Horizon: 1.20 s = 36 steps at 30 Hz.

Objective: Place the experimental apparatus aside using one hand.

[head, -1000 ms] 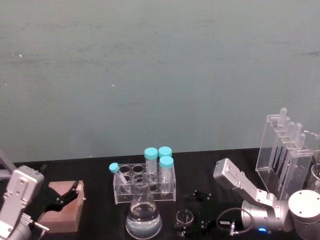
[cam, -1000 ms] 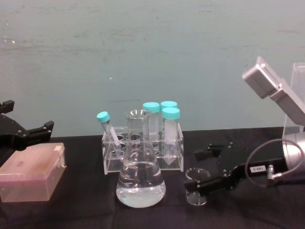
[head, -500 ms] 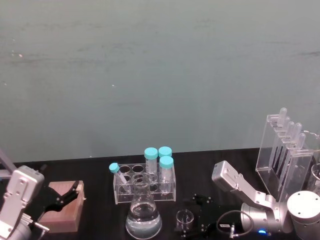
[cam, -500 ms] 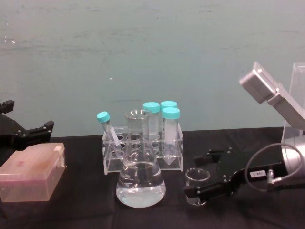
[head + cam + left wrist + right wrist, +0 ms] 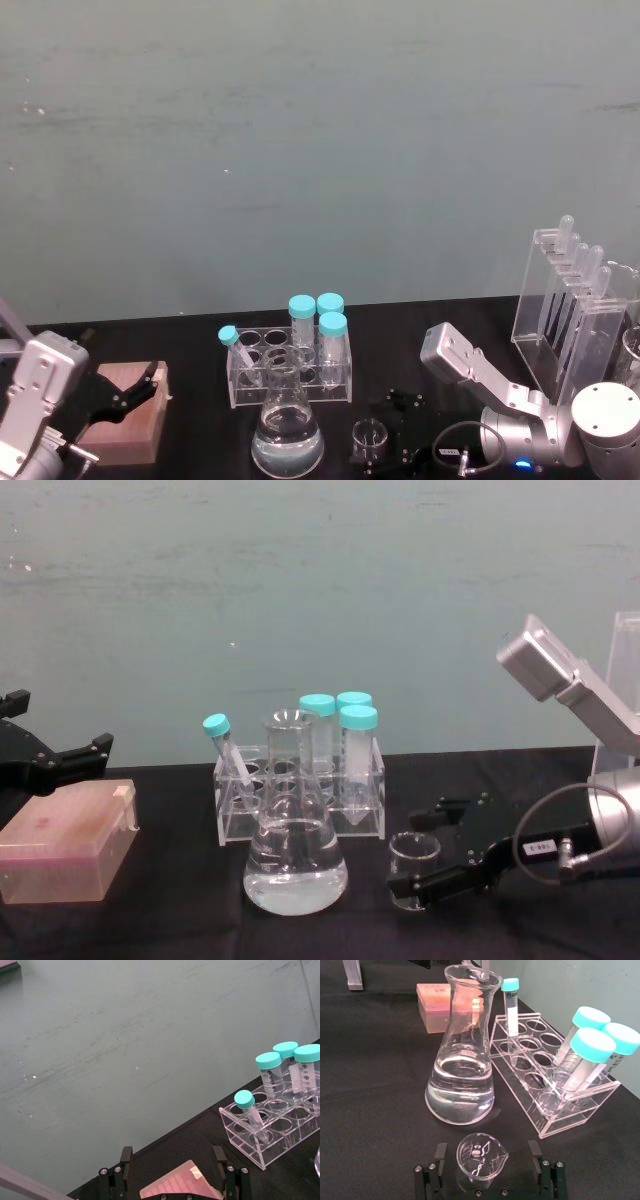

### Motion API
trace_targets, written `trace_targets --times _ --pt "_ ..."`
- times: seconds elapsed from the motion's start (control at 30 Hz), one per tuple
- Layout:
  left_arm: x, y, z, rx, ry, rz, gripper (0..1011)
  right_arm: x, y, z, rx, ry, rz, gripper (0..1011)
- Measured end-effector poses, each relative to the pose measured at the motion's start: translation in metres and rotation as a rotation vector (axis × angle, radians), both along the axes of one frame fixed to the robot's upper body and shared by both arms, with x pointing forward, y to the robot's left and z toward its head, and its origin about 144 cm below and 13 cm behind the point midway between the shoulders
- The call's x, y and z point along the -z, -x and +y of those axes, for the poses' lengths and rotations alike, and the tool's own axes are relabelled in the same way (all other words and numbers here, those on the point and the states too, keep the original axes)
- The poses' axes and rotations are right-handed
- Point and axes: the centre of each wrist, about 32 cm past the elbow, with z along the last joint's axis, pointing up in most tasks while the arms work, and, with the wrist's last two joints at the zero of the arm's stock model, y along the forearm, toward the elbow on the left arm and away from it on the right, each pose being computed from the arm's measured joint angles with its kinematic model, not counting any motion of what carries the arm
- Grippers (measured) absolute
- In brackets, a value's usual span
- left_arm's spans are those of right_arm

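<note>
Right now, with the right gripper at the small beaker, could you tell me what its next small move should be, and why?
Probably close the right gripper: the small beaker stands between its open fingers, apparently untouched. The left gripper hovers idle by the pink box.

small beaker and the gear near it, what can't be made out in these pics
- Base of the small beaker: chest view, hidden behind the near finger of the right hand.
- Pipette stand: chest view, cut off by the right edge, lower part behind the right arm.
- White label on the right hand: chest view, print too small to read.
</note>
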Motion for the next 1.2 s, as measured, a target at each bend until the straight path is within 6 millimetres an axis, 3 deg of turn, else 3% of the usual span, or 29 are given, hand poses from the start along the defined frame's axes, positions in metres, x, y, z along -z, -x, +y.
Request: trace_targets --times 0.8,1.0,1.2 --pt "0.0000 0.0000 0.0000 0.000 0.000 0.000 1000 0.0000 0.0000 -0.0005 0.002 0.000 0.000 995" --pt "0.0000 0.0000 0.0000 0.000 0.000 0.000 1000 -0.0001 0.0000 -0.0004 0.002 -0.001 -0.001 863" --pt "0.0000 0.0000 0.0000 0.000 0.000 0.000 1000 -0.0001 0.0000 -0.0004 0.002 -0.002 -0.001 669"
